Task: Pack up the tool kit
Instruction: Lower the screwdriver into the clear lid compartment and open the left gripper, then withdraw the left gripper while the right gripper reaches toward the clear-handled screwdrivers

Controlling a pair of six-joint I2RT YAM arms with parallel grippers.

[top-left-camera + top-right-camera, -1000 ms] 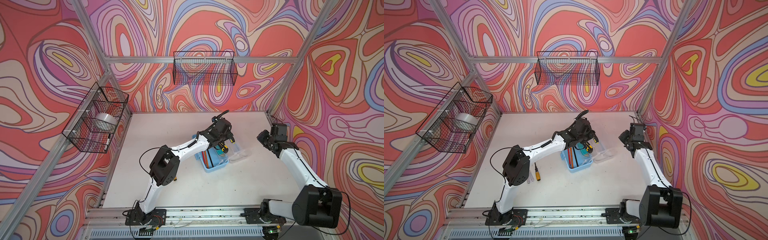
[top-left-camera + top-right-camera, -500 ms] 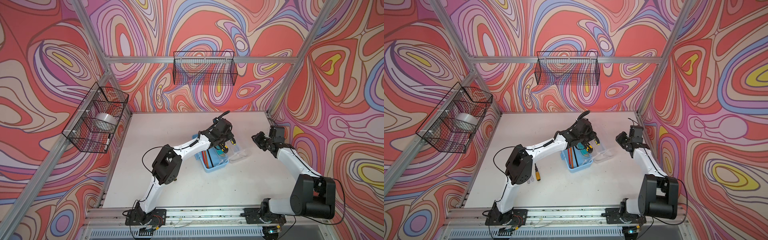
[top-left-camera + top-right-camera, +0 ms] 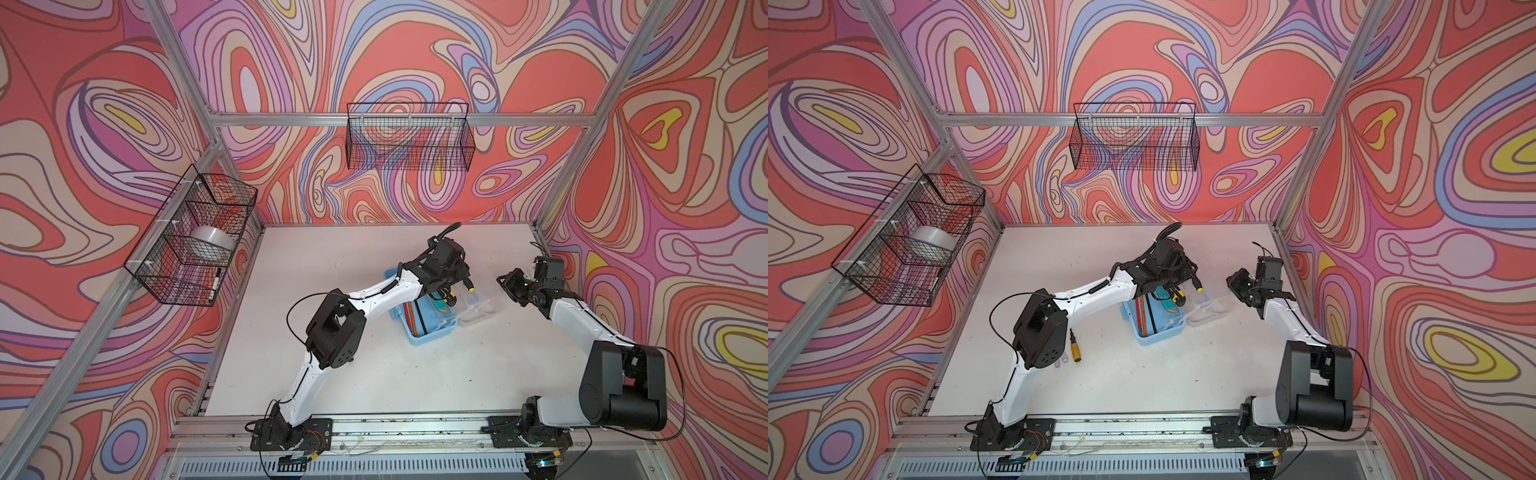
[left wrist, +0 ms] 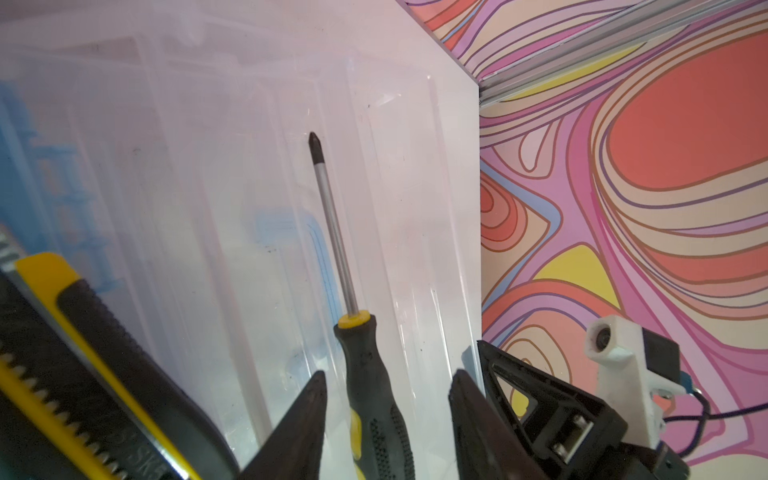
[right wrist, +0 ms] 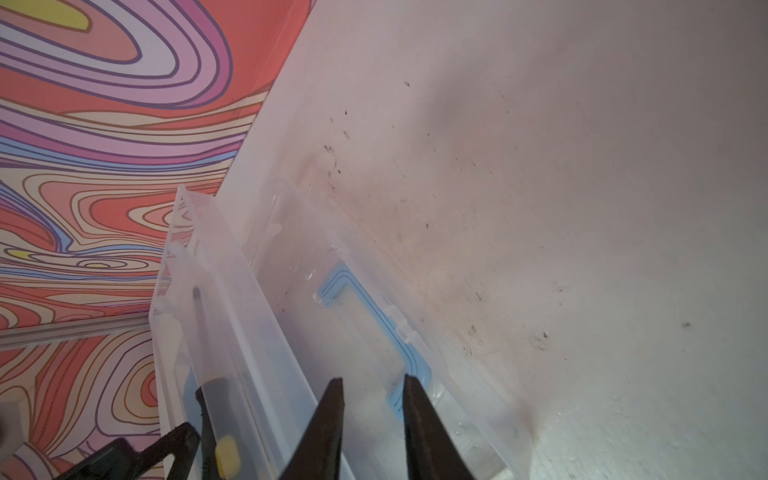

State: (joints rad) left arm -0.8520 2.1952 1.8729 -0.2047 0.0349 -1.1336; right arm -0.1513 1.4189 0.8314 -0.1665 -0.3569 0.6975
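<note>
The tool kit's light-blue box (image 3: pixel 430 332) (image 3: pixel 1160 332) stands open mid-table, with its clear lid (image 3: pixel 478 309) (image 3: pixel 1208 309) lying flat to the right. Thin red and black tools (image 3: pixel 411 316) and a yellow-black utility knife (image 4: pixel 83 353) lie inside. My left gripper (image 3: pixel 453 286) (image 4: pixel 388 376) hovers over the lid's far end, open. A black-and-yellow screwdriver (image 4: pixel 365 374) lies loose between its fingers, with a gap on each side. My right gripper (image 3: pixel 505 282) (image 5: pixel 372 379) is just to the right of the lid, narrowly open and holding nothing.
Another yellow-handled screwdriver (image 3: pixel 1075 349) lies on the table beside the left arm's elbow. A black wire basket (image 3: pixel 409 137) hangs on the back wall. A second basket (image 3: pixel 191 237) on the left wall holds a tape roll (image 3: pixel 208 241) and a marker (image 3: pixel 216 284).
The left gripper has opened and let go of the black-and-yellow screwdriver over the lid. The right gripper has swung in from the right wall toward the lid.
</note>
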